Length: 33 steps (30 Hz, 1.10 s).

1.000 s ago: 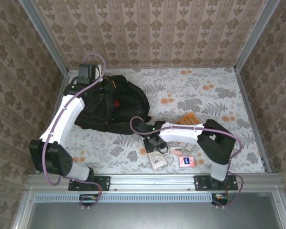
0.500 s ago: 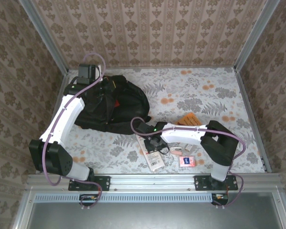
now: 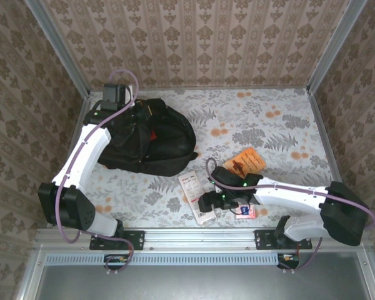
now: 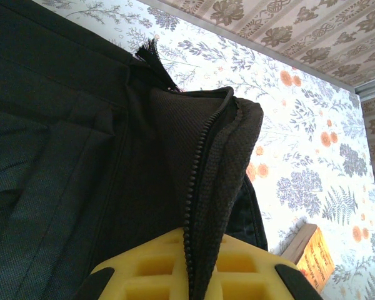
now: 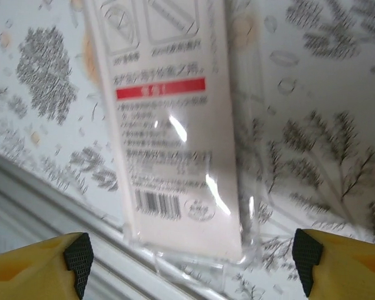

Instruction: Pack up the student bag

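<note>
Damask walls, floral tbl

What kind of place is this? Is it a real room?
Probably a staged robot test booth: wallpaper panels in metal posts enclose a floral tabletop holding the student bag, with the left arm and right arm bolted to a rail at its near edge.

White packet, orange pack, pink item on floral table
</note>
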Available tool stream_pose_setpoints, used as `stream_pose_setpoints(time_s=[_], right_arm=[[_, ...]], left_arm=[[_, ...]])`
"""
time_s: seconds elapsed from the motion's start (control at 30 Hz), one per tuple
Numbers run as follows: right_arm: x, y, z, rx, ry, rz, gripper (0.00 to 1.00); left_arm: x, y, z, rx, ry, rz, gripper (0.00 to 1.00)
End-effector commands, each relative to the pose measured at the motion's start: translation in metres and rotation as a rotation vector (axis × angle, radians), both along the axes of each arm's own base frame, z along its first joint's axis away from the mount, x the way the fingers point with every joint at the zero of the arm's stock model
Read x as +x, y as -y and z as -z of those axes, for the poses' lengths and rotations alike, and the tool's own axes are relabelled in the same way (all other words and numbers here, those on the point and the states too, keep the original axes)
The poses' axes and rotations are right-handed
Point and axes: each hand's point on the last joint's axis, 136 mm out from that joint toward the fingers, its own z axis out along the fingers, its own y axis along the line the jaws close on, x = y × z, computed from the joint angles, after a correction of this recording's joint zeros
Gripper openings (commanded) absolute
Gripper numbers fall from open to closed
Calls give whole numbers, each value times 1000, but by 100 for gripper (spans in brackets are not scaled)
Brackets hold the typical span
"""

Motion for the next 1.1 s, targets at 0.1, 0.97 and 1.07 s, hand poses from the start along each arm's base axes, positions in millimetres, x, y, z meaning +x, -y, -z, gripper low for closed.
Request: stream_pose_setpoints(time_s=[0.1, 0.97, 1.07], right_arm=[[-29, 10, 8, 91, -122, 104, 87], [-5, -63, 19, 373, -260, 133, 82], [-8, -67, 21, 412, -287, 129, 80]], left_arm=[[6, 4, -16, -23, 64, 3, 0], [3, 6, -17, -11, 69, 11, 0], [4, 5, -16, -8, 68, 9, 0]])
